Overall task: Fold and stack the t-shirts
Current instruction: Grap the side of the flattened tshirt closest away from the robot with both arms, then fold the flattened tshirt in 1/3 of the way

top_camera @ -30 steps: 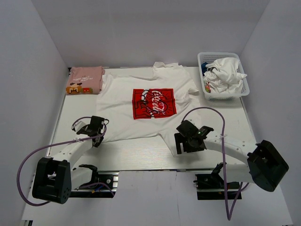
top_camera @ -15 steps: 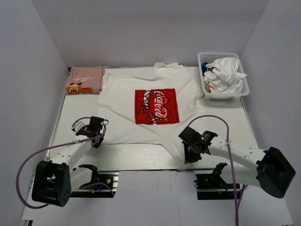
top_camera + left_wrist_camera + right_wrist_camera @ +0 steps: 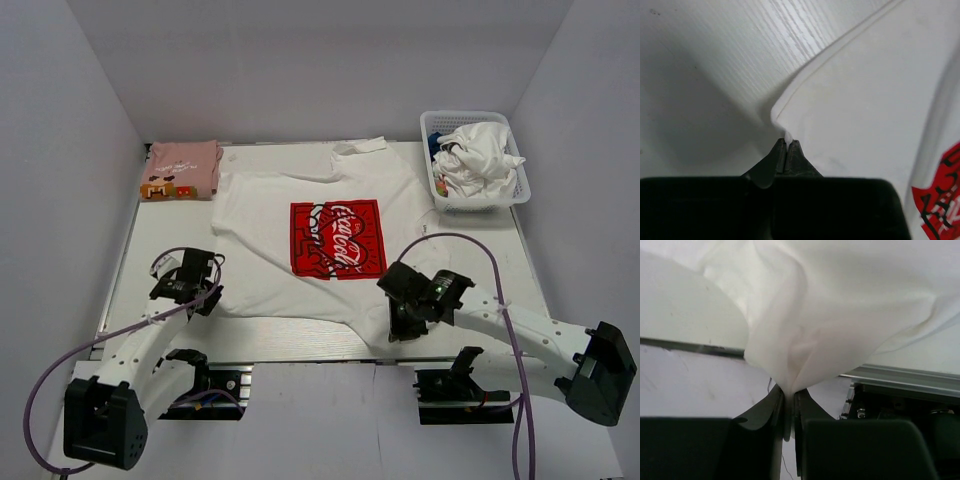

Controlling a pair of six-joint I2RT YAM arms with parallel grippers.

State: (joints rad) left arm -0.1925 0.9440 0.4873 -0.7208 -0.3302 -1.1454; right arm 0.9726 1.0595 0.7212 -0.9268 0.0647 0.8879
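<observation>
DONE: pink tee [image 3: 183, 165] lies folded, far left of the basket [image 3: 480, 207] | NOW: white Coca-Cola tee [image 3: 260, 210] spread flat just left of basket, left gripper [image 3: 786, 146] pinching the near hem corner and right gripper [image 3: 787, 399] the near sleeve | LEFT: fold it, stack on pink; cloth [image 3: 478, 150] heaped in basket

White links [image 3: 520, 325], black joint housings [image 3: 600, 365]; purple cable [image 3: 450, 236] along each arm; black left end effector [image 3: 786, 147], right end effector [image 3: 788, 400].

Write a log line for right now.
left jaws: shut on white t-shirt corner | right jaws: shut on same shirt | pink t-shirt: folded
</observation>
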